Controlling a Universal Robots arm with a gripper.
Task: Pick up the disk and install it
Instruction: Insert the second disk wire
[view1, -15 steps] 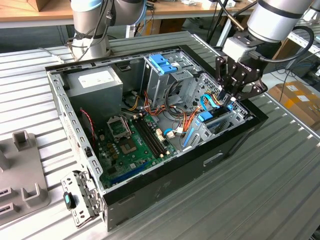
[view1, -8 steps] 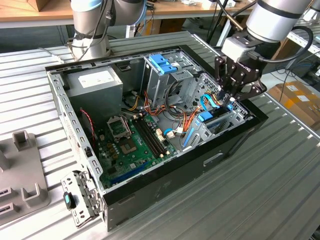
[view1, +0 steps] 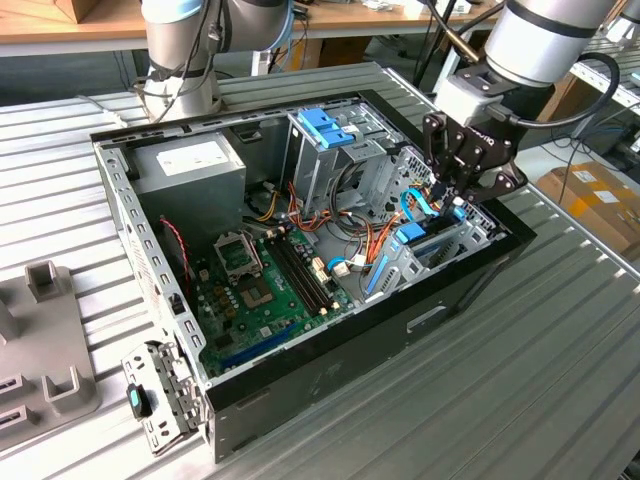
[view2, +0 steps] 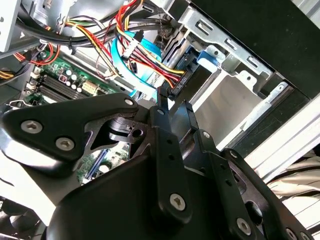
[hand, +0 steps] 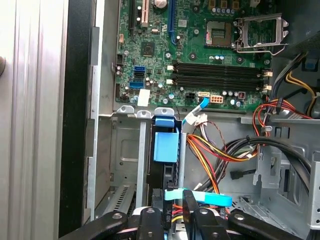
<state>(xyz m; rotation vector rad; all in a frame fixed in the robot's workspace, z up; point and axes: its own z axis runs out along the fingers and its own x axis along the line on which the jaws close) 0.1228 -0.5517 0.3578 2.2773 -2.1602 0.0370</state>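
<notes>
We see the gripper (view1: 446, 203) lowered into the open case (view1: 330, 385) at the exterior view's right, over the grey drive cage (view1: 455, 245) in that corner. The disk (view1: 412, 237) stands on edge inside this cage, showing a blue rail along its upper edge. It lies just below the gripper and a little toward the board (view1: 262, 290).

In the first wrist view the disk (hand: 165, 147) sits in a narrow slot between two metal walls of the cage (hand: 117, 165). Its blue rail faces the camera and its dark body runs down toward the gripper (hand: 172, 216). A flat blue cable (hand: 210, 199) crosses just in front of the gripper, and a bundle of red, yellow and black wires (hand: 215, 155) passes beside the slot.

The gripper is partly open, but we cannot tell whether it touches the disk. In the second wrist view the gripper (view2: 167, 98) has its own black body across the lower half of the picture, and its tip is lost among cable plugs. The disk's label and most of its body are hidden by the cage walls. The case rests on a ribbed metal counter (view1: 560, 380).
</notes>
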